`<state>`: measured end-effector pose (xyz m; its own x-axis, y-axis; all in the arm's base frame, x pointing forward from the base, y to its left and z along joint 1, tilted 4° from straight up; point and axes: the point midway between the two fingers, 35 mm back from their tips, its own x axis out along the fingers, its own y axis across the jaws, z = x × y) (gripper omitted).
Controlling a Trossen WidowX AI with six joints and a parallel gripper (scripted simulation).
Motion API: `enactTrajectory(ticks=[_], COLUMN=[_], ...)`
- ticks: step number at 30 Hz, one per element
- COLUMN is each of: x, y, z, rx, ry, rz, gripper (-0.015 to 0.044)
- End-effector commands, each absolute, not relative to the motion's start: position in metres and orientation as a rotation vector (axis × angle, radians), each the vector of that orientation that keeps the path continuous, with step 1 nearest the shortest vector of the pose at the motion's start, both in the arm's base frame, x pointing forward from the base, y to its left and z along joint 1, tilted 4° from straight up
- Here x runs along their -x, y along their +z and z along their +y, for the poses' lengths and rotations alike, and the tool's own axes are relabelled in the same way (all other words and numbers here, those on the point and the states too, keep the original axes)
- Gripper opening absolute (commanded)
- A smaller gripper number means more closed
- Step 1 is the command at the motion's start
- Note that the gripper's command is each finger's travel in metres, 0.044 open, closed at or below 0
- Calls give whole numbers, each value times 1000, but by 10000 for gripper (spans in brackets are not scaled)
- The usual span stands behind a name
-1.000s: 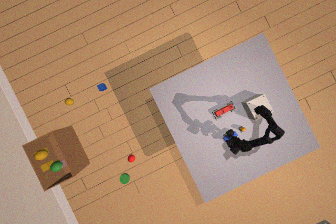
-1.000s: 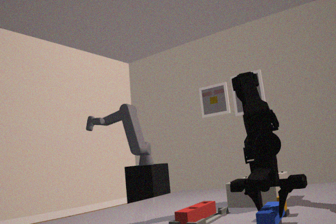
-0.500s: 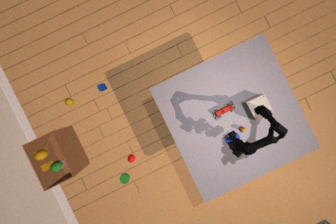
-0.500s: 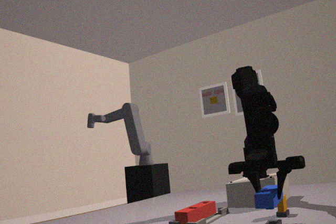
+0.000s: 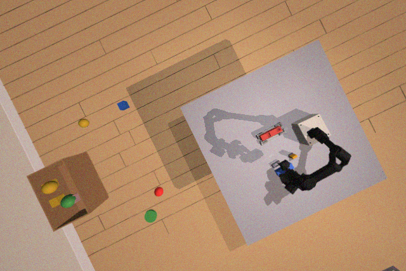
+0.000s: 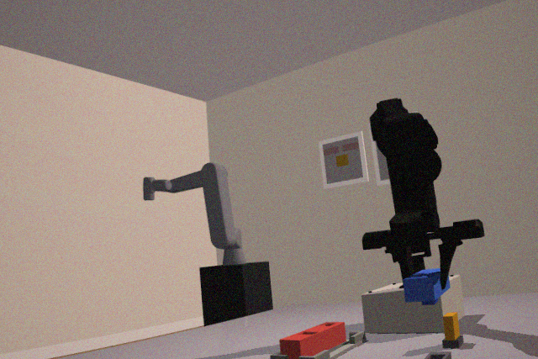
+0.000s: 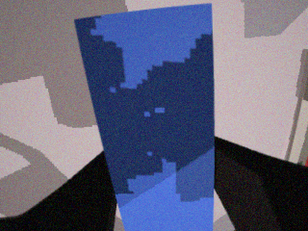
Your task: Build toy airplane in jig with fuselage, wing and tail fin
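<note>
- While the tool (image 6: 428,274) pinches the blue wing (image 6: 422,286) between its black fingers (image 6: 445,262), the wing hangs in the air, off the grey counter (image 6: 243,337).
- From the exterior view the wing sits in front of the white arm base (image 6: 382,309), with one finger crossing its right end and the other hidden behind it.
- From the wrist view the wing (image 7: 154,115) fills the middle as a tall blue slab, partly in shadow, with dark finger shapes (image 7: 260,188) on both lower sides.
- From the top view the wing (image 5: 283,168) shows as a small blue patch at the end of the black arm (image 5: 331,159), which bends out from the base (image 5: 309,127) and back toward the counter's middle.
- Lying flat in its grey cradle (image 5: 260,141), the red fuselage (image 5: 271,134) rests apart from the wing, closer to the base.
- On its top the fuselage (image 6: 313,338) shows two sockets, both open.
- Standing upright on a small dark stand (image 6: 452,341), the yellow fin (image 6: 450,325) is between the white arm base and the wing in the top view (image 5: 292,155).
- A small grey frame (image 5: 275,164) lies on the counter just beside the wing in the top view.
- Off the counter, on the wood floor (image 5: 98,48), lie a red ball (image 5: 158,191), a green ball (image 5: 150,216), a yellow ball (image 5: 83,122) and a blue cube (image 5: 123,105), near a cardboard box (image 5: 83,176).
- A second grey arm (image 6: 208,203) stands on a black block (image 6: 236,292) by the far wall.
</note>
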<state>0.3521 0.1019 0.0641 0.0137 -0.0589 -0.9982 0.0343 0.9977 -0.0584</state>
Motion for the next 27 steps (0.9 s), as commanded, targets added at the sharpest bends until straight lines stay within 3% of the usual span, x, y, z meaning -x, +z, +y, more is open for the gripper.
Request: enactTrajectory(ticks=[1, 27], x=[-352, -353], y=[78, 82], z=[103, 39], rx=[11, 278], ry=[-72, 186], rz=[1543, 1540], gripper=[0, 0])
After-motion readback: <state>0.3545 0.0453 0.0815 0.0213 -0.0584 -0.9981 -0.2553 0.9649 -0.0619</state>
